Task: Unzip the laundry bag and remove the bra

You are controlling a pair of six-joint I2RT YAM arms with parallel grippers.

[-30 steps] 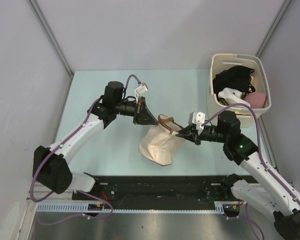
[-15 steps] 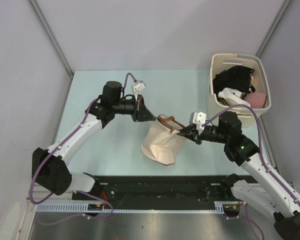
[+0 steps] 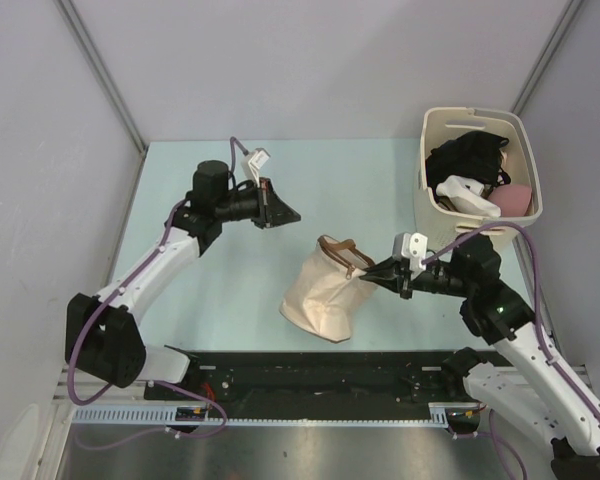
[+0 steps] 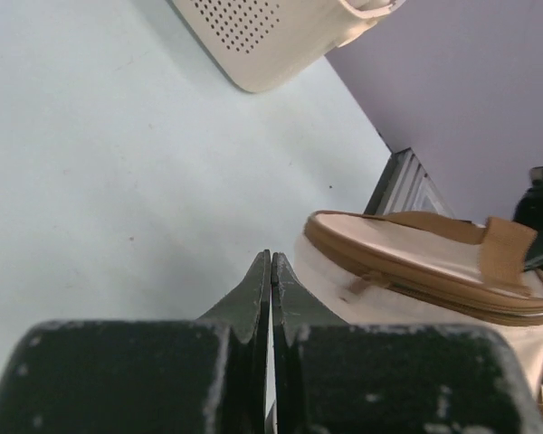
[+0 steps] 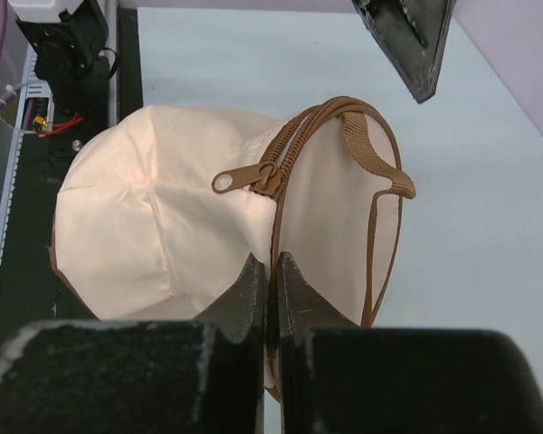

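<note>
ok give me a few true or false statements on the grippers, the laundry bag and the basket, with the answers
1. The left gripper is shut with nothing between its fingers. True.
2. The right gripper hangs open above the laundry bag. False: it is shut on the laundry bag's brown-trimmed rim.
3. The laundry bag sits inside the basket. False: it is outside the basket, apart from it and nearer the arms.
4. The basket holds dark clothing. True.

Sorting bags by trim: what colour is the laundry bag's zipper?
Brown zipper on the cream bag; clearest in the right wrist view.
</note>
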